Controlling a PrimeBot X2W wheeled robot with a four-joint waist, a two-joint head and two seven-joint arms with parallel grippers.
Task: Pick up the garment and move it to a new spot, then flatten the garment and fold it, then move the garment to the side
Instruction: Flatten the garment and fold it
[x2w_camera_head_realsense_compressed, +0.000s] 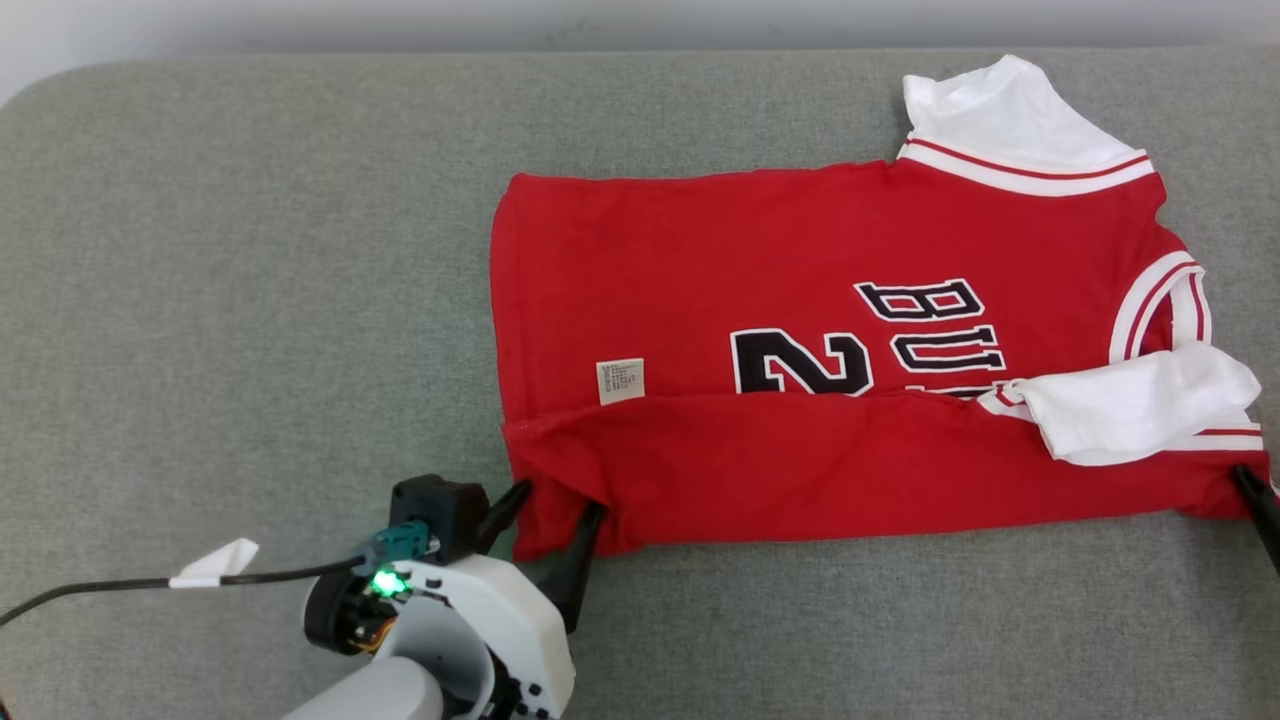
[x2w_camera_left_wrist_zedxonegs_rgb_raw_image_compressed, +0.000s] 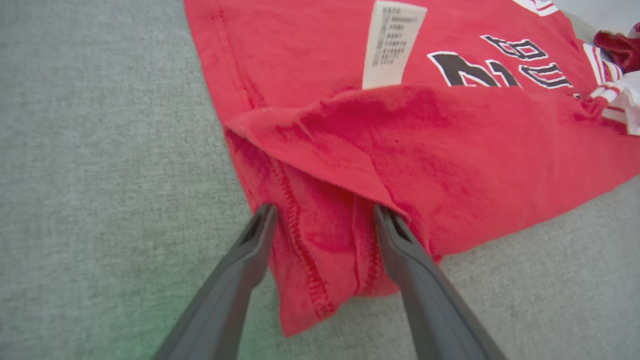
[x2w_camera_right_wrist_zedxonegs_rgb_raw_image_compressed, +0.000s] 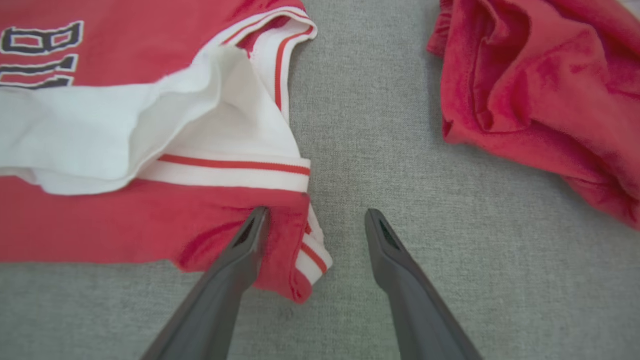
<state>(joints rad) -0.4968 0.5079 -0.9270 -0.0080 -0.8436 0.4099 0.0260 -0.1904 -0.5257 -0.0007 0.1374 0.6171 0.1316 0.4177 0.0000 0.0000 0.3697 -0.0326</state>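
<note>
on the grey pad (x2w_camera_head_realsense_compressed: 250, 300), the red jersey (x2w_camera_head_realsense_compressed: 800, 240) lies flat to the right of middle, its near side folded over.
left gripper (x2w_camera_left_wrist_zedxonegs_rgb_raw_image_compressed: 325, 209) is wide open astride the hem corner, and right gripper (x2w_camera_right_wrist_zedxonegs_rgb_raw_image_compressed: 316, 214) is wide open with one finger touching the sleeve-band corner; neither holds anything. the cloth looks light and limp, so pinch both layers at those corners.

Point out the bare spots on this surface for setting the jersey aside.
Widest: the surface left of the jersey. A narrower strip runs along the jersey's near edge, between left end effector and right end effector. Crowded at right: sleeve, another red cloth.
</note>
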